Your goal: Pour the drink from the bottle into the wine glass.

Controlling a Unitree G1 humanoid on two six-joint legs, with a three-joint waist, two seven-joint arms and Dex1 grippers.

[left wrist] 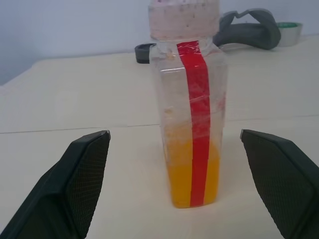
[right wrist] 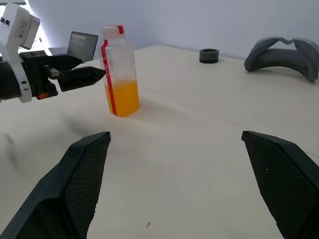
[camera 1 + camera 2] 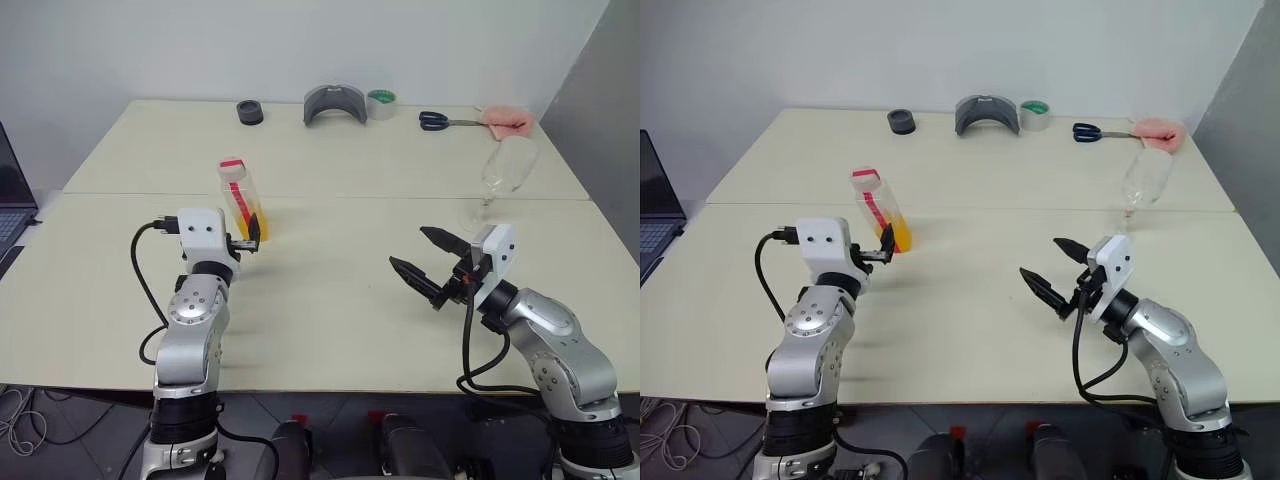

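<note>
I have the left claw (image 3: 250, 235) spread wide and lined up just short of the bottle (image 3: 240, 199), which stands upright on the pale surface (image 3: 330, 290) with its cap on and the drink (image 1: 193, 179) filling only its lower part. My right claw (image 3: 428, 265) is also spread, holding nothing, angled toward the middle of the surface, while the wine glass (image 3: 500, 178) stands well off to the right, empty and apart from both arms. As I judge it, the risks from here are a finger nudging the light, narrow bottle over before the claw closes, and a squeeze hard enough to buckle its thin plastic sides; the cap would also have to come off before any pour, and the thin-stemmed glass could topple if bumped. A red strip runs down the bottle, but I can read no writing on it.
</note>
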